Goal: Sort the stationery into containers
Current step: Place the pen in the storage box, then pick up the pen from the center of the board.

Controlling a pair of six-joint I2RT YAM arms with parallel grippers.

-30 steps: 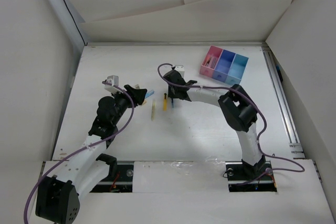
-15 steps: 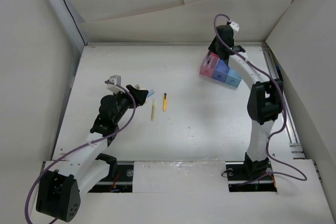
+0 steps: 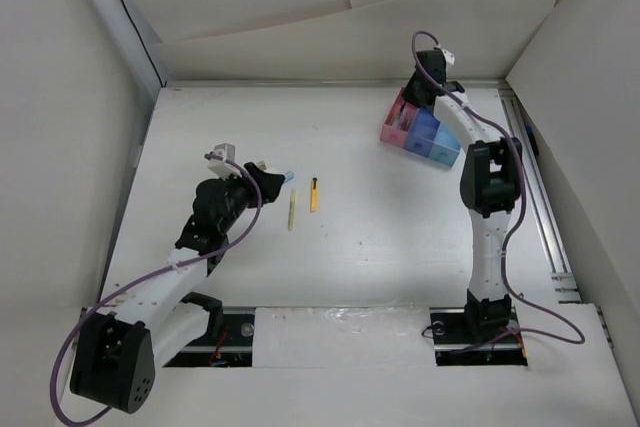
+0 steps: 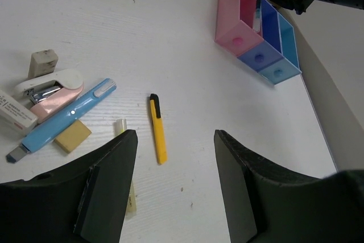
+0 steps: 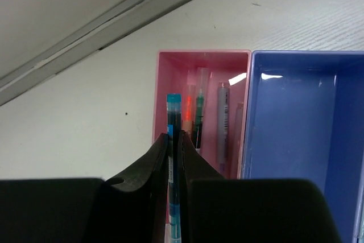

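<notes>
The tray (image 3: 432, 143) of pink, dark blue and cyan compartments stands at the back right; it also shows in the left wrist view (image 4: 235, 41). My right gripper (image 3: 415, 105) hangs over the pink compartment (image 5: 202, 61), shut on a teal-blue pen (image 5: 174, 106) that points into it. Several pens lie inside the pink compartment. A yellow pen (image 3: 313, 194) and a pale cream pen (image 3: 292, 211) lie mid-table. My left gripper (image 4: 175, 136) is open and empty well above the table, next to the yellow pen (image 4: 157, 130).
Just behind and beneath the left gripper lie a light blue pen-like cutter (image 4: 62, 120), a pink and white stapler (image 4: 50, 88), two erasers (image 4: 43, 62) and a white box (image 4: 14, 113). White walls close in the table on the left, back and right.
My right arm has swung from mid-table, near the yellow pen, to the tray at the back right, carrying the teal-blue pen. The left arm has barely moved.
</notes>
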